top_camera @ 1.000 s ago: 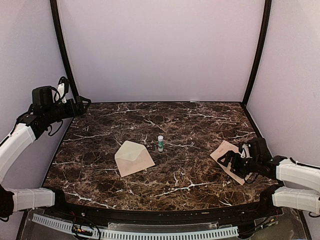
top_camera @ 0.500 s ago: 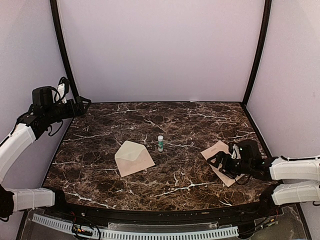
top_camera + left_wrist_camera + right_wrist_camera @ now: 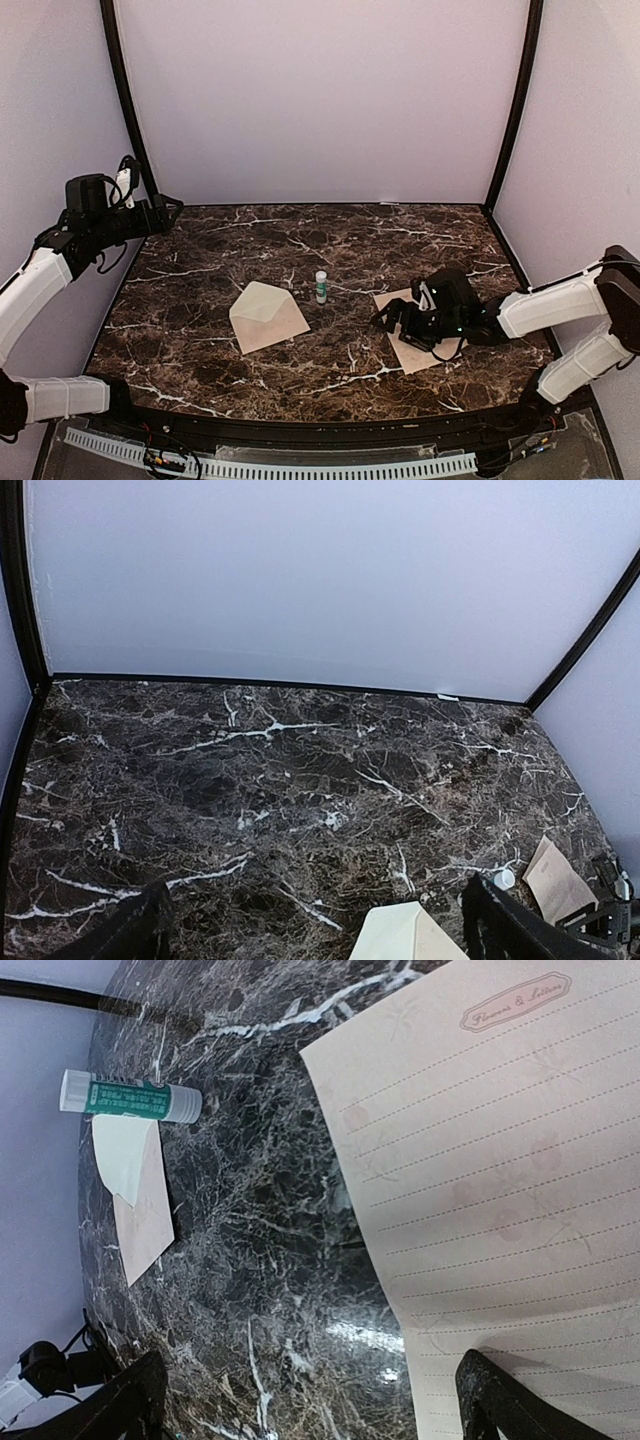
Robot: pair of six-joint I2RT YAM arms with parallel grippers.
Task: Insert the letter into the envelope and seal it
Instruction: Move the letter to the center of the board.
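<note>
Right gripper (image 3: 395, 325) spread wide — one finger (image 3: 495, 1410) resting on the letter (image 3: 480, 1180).

Glue stick (image 3: 321, 287) stands upright near the middle of the table in front of me: white cap, green label, small print I can't read. My right wrist view catches it too (image 3: 130, 1100); in my left wrist view only its white top (image 3: 505, 878) shows. The table (image 3: 200, 340) is dark brown marble with white veins. Pale lilac walls (image 3: 320, 100) on three sides. Two black frame posts (image 3: 125, 100) (image 3: 515, 100) at the back corners. A white slotted strip (image 3: 300, 468) runs along the near edge.
</note>
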